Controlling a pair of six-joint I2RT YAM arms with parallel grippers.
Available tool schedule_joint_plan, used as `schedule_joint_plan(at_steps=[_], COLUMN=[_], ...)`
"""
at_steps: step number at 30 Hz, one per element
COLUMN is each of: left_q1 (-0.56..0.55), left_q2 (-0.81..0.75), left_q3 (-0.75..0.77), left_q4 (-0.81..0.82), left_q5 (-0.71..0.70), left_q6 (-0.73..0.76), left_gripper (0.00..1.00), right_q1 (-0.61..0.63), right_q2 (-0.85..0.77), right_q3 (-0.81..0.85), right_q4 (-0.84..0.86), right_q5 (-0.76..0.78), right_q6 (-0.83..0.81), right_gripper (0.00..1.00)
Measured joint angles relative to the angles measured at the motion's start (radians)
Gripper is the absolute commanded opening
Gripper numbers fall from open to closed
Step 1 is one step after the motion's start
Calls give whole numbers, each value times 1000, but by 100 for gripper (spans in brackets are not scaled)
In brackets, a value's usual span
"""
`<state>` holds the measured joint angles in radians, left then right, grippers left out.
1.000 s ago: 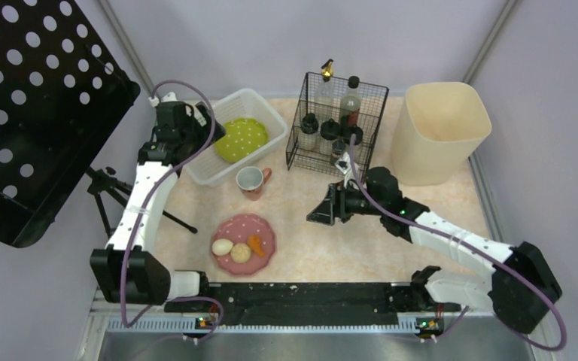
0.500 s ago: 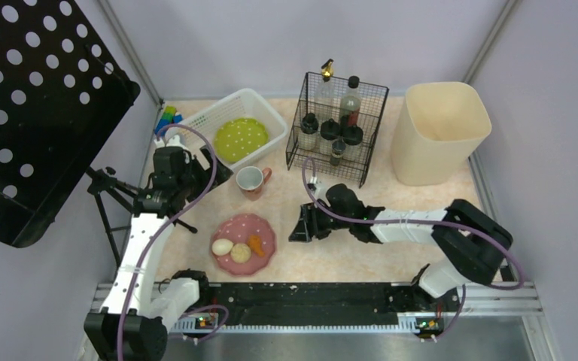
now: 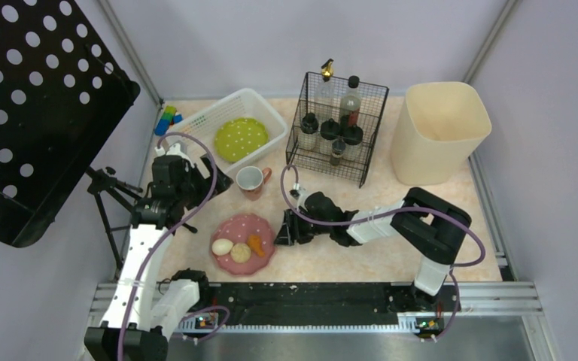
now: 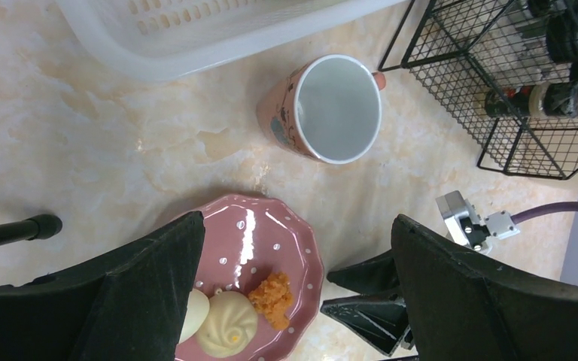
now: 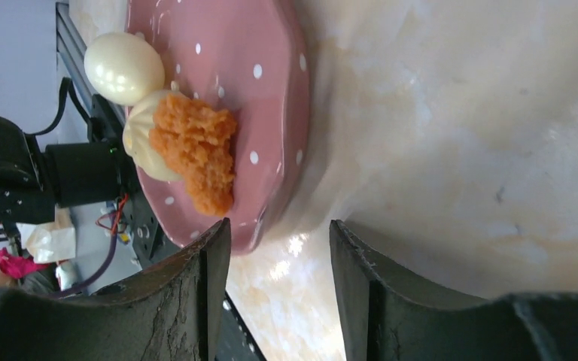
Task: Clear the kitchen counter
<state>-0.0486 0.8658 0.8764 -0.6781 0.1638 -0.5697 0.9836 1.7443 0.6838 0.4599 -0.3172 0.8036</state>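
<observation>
occupying the kitchen counter [image 3: 331, 262]: one plate [image 3: 247, 226], one mug [image 3: 250, 180]

kitchen counter [image 3: 323, 259]: stone look, beige-pink marbling, polished, with soft glare patches
pink plate [image 3: 244, 226]: glazed ceramic look, glossy, bright highlights on the rim
mug [image 4: 331, 109]: ceramic look, pink glaze outside, smooth white inside
basket [image 4: 233, 34]: white plastic, slotted walls, slight sheen
wire rack [image 3: 327, 162]: thin black metal wire, coated
bin [image 3: 429, 150]: cream plastic, matt, smooth
orange food [image 5: 199, 154]: crumbly, rough, dry
bun [image 5: 147, 147]: pale, smooth, pleated, dull sheen
white ball [image 5: 124, 68]: smooth and glossy
right gripper [image 5: 278, 222]: black fingers, matt, grainy rough skin
left gripper [image 4: 297, 219]: black fingers, matt, smoother
perforated panel [image 3: 22, 150]: black, matt
</observation>
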Motion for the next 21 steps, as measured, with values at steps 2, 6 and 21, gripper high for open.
schedule_joint_plan(at_steps=[2, 6, 21], left_q1=[0, 0, 0], left_q2=[0, 0, -51], left_q3=[-9, -27, -42], left_q4=[-5, -7, -26], left_q5=[0, 0, -7], left_q6=[4, 12, 21], left_gripper=[98, 98, 98], right_q1=[9, 25, 38], right_q2=[22, 56, 85], right_q3=[17, 46, 84], right_q4=[20, 35, 2], right_q5=[11, 28, 68], right_q6=[10, 19, 8], right_gripper=[50, 42, 23])
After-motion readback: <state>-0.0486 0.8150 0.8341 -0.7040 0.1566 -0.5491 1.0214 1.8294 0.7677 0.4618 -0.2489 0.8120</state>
